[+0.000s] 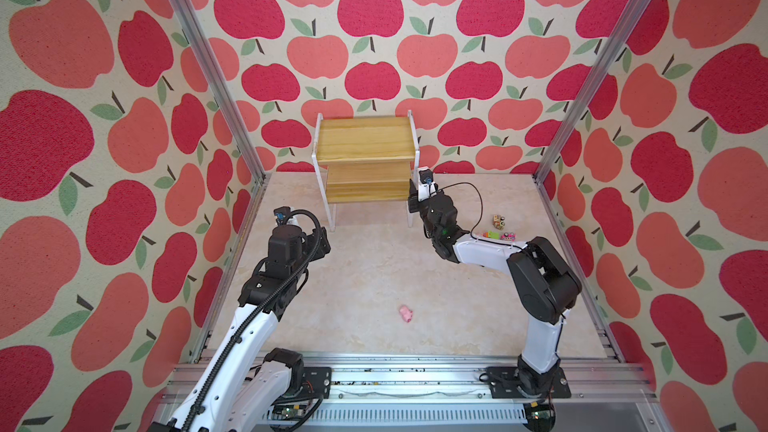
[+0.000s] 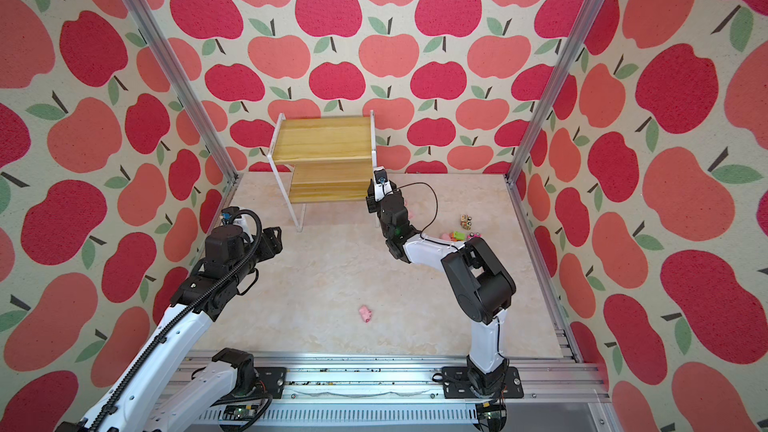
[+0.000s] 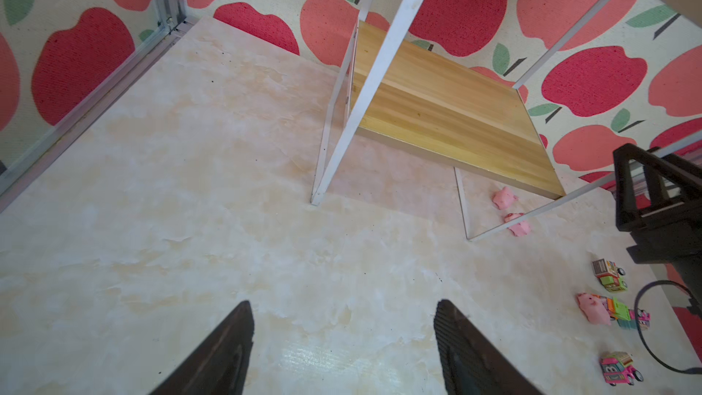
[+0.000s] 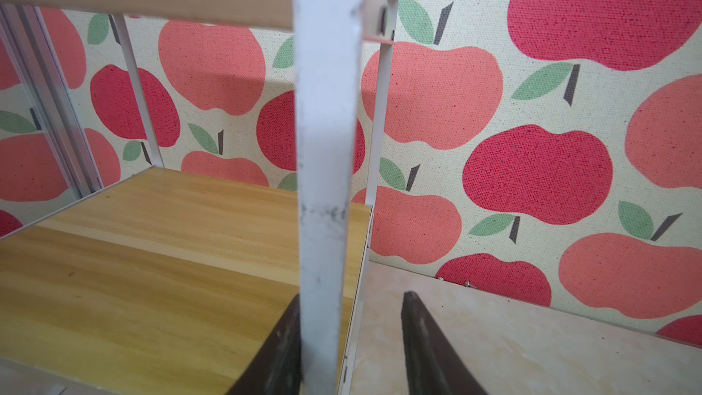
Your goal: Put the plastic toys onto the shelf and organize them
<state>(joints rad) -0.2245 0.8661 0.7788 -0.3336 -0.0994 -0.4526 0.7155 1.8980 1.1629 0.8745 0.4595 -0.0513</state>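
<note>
shelf (image 1: 365,143) stands empty at 12 o'clock; light, stiff. right gripper (image 4: 353,309) straddles its front leg (image 4: 326,146), partly open, one finger (image 4: 281,336) touching, nothing clamped. left gripper (image 3: 343,309) gapes empty at 9 o'clock. trucks (image 3: 609,276) cluster at 3 o'clock: hard, apt to roll; pinch the sides. pigs (image 3: 592,307) among them look soft; a lone pig (image 1: 406,313) lies at 6 o'clock. the right arm (image 1: 490,249) overhangs the cluster.

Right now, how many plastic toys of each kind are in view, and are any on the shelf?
Pink pigs: 4
Toy trucks: 4
Total: 8 toys, all on the tabletop; none on the shelf.
</note>
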